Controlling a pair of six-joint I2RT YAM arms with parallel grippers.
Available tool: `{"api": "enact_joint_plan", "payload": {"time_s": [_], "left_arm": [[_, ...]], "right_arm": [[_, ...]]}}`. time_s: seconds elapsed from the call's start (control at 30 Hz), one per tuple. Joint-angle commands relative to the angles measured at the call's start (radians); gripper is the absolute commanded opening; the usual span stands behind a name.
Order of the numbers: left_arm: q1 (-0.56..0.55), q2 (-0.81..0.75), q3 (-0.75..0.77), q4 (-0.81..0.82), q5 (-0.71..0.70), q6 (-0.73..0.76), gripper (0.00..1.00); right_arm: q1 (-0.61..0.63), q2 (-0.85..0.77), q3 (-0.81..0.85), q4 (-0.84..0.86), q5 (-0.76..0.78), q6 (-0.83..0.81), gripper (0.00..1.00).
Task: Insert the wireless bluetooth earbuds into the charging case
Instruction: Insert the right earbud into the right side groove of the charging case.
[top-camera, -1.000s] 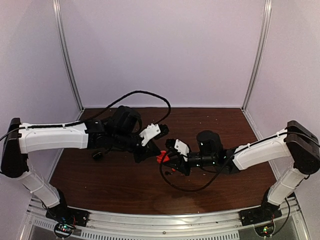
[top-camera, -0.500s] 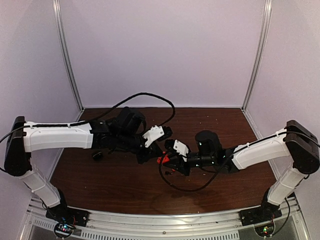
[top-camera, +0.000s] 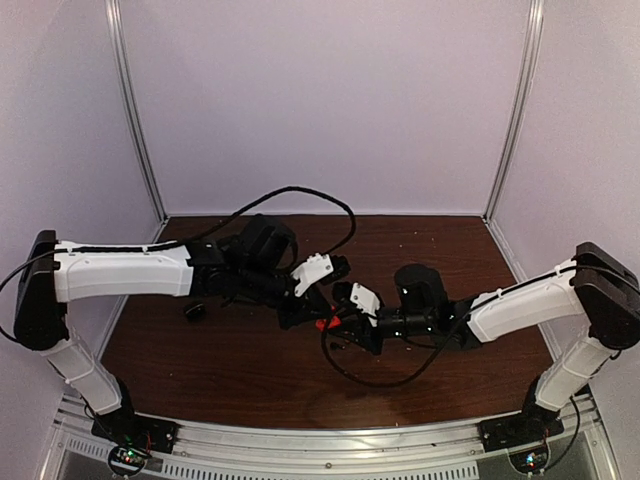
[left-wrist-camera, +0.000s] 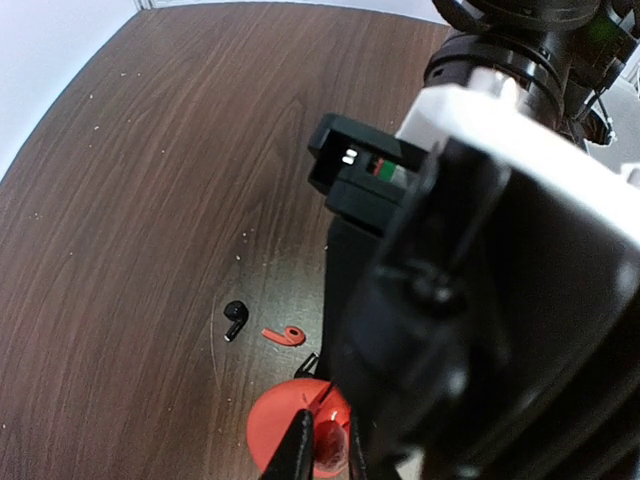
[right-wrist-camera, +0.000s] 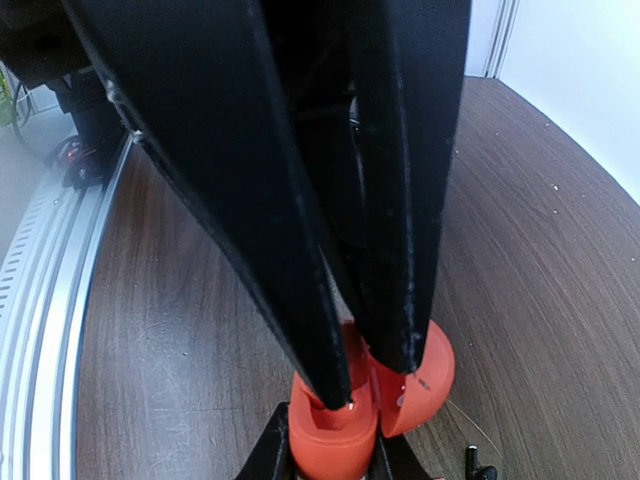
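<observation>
Vs a second ago: the left arm has pushed further right, its white wrist block is closer to the right one, and the cable loop over it has shifted right too. The right arm has barely moved. The red patch between the grippers sits slightly nearer the front edge.

left gripper (top-camera: 312, 318): fingers narrow, nearly together, tips down in the open mouth of the red charging case (right-wrist-camera: 330, 445). Can't tell if anything is pinched between them.

right gripper (top-camera: 333, 326): tips clamped on either side of the case base. The lid (right-wrist-camera: 425, 380) is hinged open to the side.

Loose on the table (left-wrist-camera: 150, 200), just beside the case and apart from both grippers: a black earbud (left-wrist-camera: 234, 318) and a red earbud (left-wrist-camera: 285, 335), close to each other but not touching.

The small dark item (top-camera: 193, 310) under the left forearm is in the same spot as before.
</observation>
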Motion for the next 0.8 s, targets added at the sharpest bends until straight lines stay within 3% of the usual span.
{"api": "enact_joint_plan", "payload": {"time_s": [0.0,0.47,0.77], "left_arm": [[-0.006,0.012,0.040,-0.010,-0.008,-0.007,0.16],[-0.004,-0.061,0.051,0.048,0.043,-0.034,0.29],[0.027,-0.150,0.026,0.095,0.062,-0.075,0.38]], "right_arm": [[0.000,-0.048,-0.018,0.078,-0.015,0.003,0.06],[-0.002,-0.040,-0.071,0.211,-0.052,0.058,0.06],[-0.015,-0.112,-0.208,0.452,-0.051,0.112,0.06]]}}
